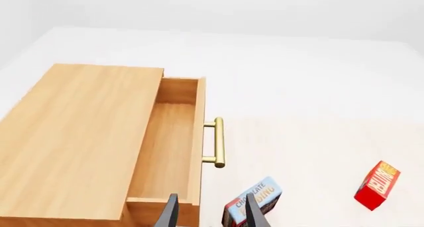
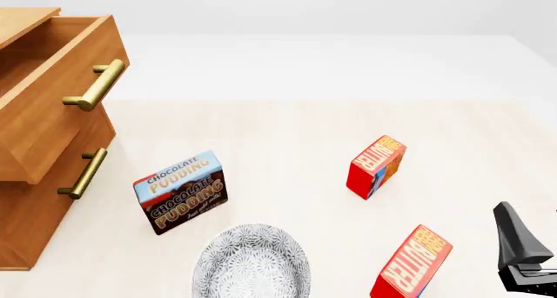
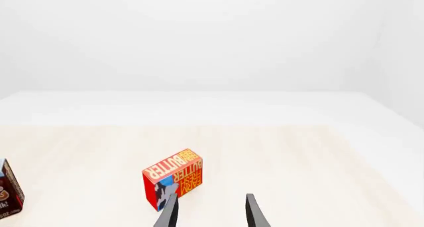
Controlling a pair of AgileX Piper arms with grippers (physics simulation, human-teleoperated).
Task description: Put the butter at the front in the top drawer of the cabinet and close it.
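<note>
Readable stuff: the brown-and-blue box (image 2: 180,192) says "CHOCOLATE PUDDING" twice. Both red cartons say "BUTTER", the one (image 2: 411,264) just beside the right end effector (image 2: 522,259) and the other carton (image 2: 377,167) beyond it.

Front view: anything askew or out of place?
Nothing spilled or damaged. The top drawer of the cabinet stands pulled open and looks empty in the left wrist view. Both butter cartons and the Chocolate Pudding box stand upright on the table, each turned at its own angle.
</note>
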